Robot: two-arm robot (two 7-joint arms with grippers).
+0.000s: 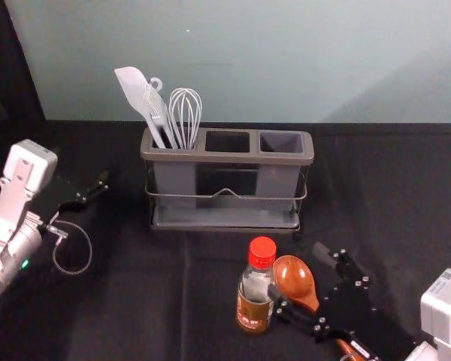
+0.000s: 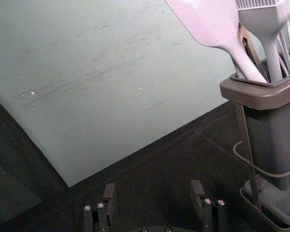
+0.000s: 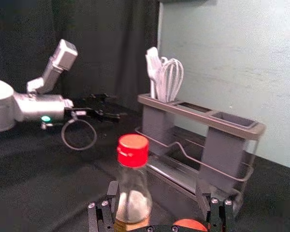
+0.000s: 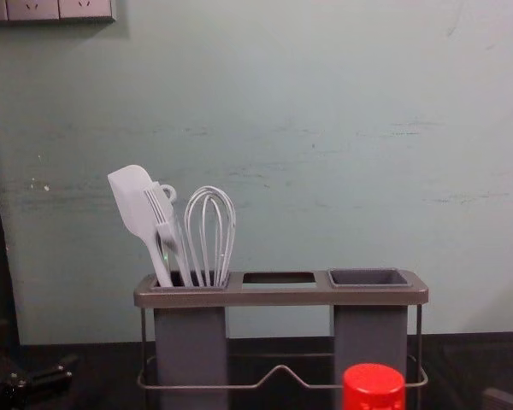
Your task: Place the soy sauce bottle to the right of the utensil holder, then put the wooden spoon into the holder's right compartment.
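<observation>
1. The step in hand looks like taking the bottle (image 1: 253, 310), upright on the near side of the holder (image 1: 228, 156). The right gripper (image 1: 299, 272) is beside it, fingers apart, holding nothing.
2. In the right wrist view the bottle sits closer to one finger than the other, so a small shift left should centre it before closing.
3. The spoon (image 1: 295, 280) lies just right of the bottle, under the gripper. Keep the fingers high enough to miss it, and lift straight up before going right.
4. Round the holder's right end, set the bottle down level and let go only once its base is flat.
5. The left gripper (image 2: 153, 186) is idle left of the holder, fingers apart.
6. The bottle has a red cap (image 1: 262, 253), clear shoulders and a brown label; the smooth body may turn under a loose grip.
7. The spoon is glossy red-brown, bowl far, handle (image 1: 349, 350) running near and right.
</observation>
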